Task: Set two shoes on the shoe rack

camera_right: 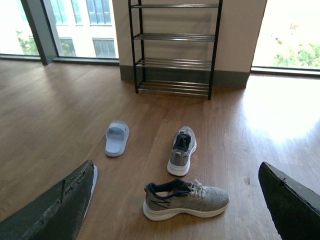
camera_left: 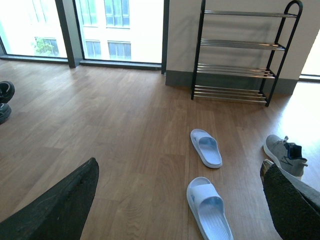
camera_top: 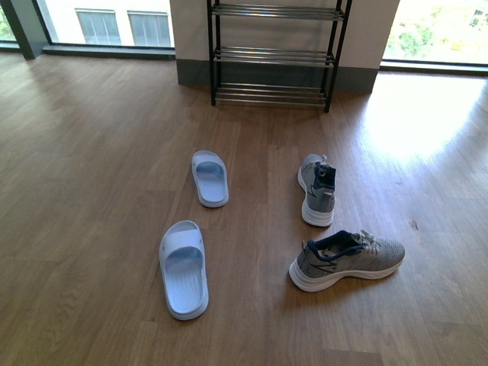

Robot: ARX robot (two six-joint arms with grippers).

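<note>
While sandals (camera_top: 184, 267) & sneakers (camera_top: 347, 259) lie on floor (camera_top: 91, 152) in frt of shoe rack (camera_top: 274, 53), left gripper (camera_left: 178, 167) & right gripper (camera_right: 176, 169) stand w/ jaws apart, empty.

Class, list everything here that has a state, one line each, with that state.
Shoe rack: standing, shelves bare.
Near slide: on floor, sole down.
Far slide: on floor, sole down.
Near sneaker: on floor, upright, crosswise.
Far sneaker: on floor, upright.
Left gripper: open.
Right gripper: open.
</note>
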